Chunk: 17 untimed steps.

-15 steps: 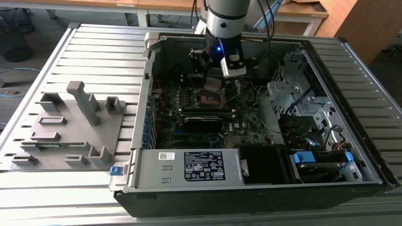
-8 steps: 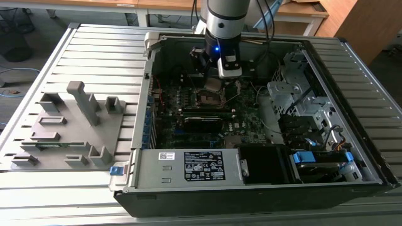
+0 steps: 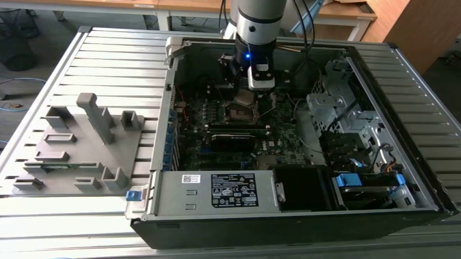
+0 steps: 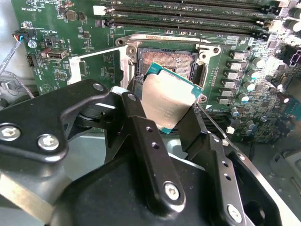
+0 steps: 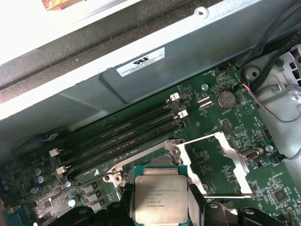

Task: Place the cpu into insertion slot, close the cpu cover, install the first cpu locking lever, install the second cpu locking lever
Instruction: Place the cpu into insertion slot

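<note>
Exterior view: slatted table (image 3: 108, 59); gripper (image 3: 245, 101) clasps cpu (image 3: 243, 96).

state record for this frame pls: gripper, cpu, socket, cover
gripper: shut on the cpu, gripping two opposite edges
cpu: held above the socket, not seated
socket: empty, contact field bare
cover: swung open, tilted up beside the socket
location: motherboard inside the open computer case
</note>
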{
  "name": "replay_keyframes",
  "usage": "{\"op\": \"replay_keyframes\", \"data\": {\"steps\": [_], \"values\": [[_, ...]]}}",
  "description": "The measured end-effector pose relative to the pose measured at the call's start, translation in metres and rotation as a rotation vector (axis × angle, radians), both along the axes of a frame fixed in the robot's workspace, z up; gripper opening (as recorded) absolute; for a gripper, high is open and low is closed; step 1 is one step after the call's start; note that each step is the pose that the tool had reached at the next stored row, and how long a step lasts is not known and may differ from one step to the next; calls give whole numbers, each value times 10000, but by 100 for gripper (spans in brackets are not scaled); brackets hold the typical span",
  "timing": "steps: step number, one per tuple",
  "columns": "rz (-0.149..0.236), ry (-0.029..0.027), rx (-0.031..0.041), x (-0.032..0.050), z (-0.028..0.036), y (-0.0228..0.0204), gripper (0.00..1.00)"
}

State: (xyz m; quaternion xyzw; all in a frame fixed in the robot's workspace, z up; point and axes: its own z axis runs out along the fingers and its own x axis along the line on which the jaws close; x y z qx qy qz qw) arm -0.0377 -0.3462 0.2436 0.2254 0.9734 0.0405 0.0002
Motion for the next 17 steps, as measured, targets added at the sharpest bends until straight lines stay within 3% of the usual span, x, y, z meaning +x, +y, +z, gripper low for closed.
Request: {"op": "replay_keyframes", "data": {"steps": [8, 17], "values": [[-5, 1, 0, 0, 0, 0, 54], [-289, 1, 0, 0, -6, 0, 54]]}}
